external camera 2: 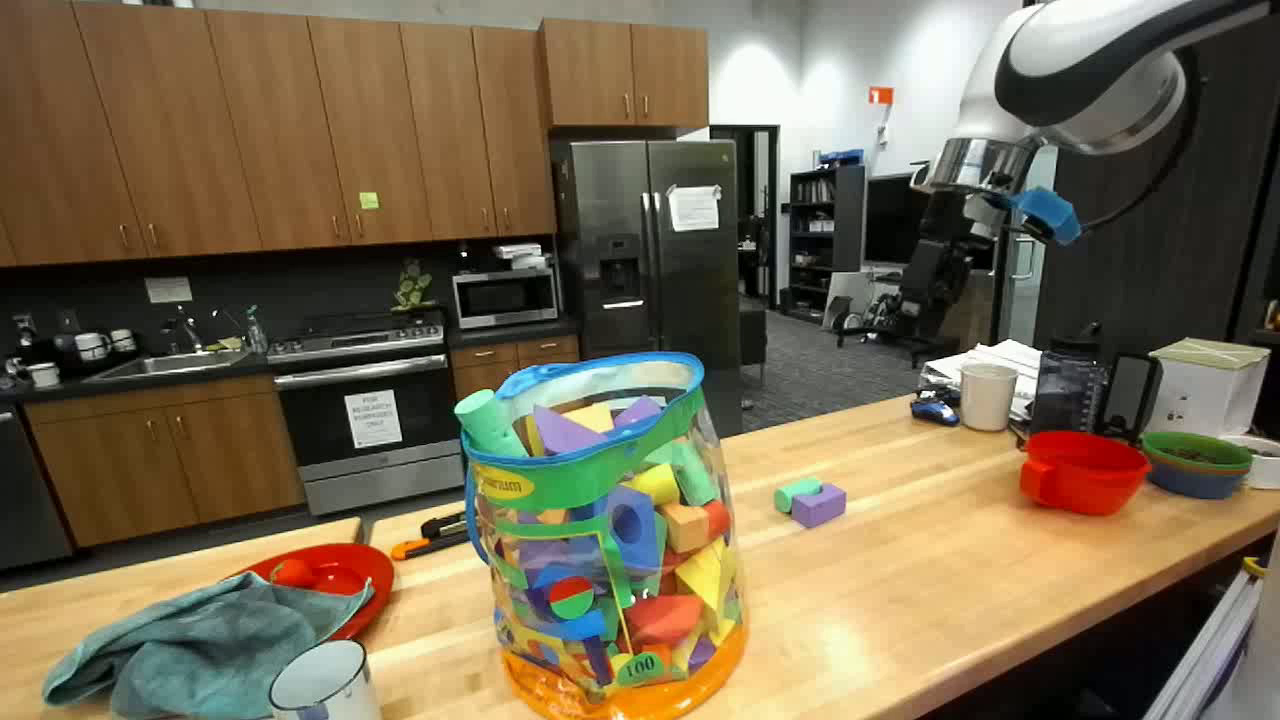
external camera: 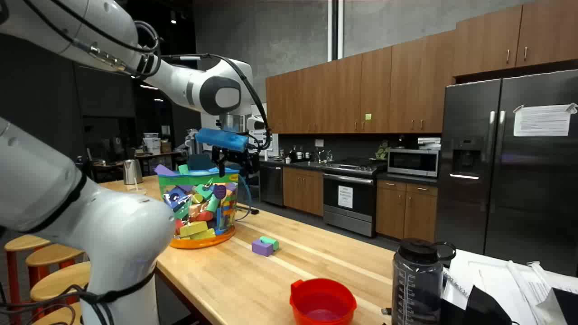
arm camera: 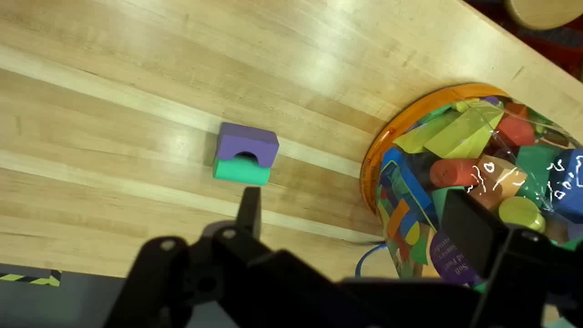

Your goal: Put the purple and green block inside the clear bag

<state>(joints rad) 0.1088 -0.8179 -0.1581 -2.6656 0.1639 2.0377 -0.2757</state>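
Purple block (arm camera: 248,140): probably light, squeezable foam; pinch its ends
Green block (arm camera: 241,172): touching it, may roll; pinch its ends likewise
Hand (arm camera: 357,215): spread wide, holding nothing

“FOR RESEARCH PURPOSES ONLY” stands on a paper sheet (external camera 2: 373,418) on the oven (external camera 2: 428,415). The clear bag (external camera 2: 570,486) bears “100” on a green label (external camera 2: 640,668) and, in the wrist view, “Soft” on a purple label (arm camera: 450,258). Its yellow oval (external camera 2: 504,487) is only partly legible.
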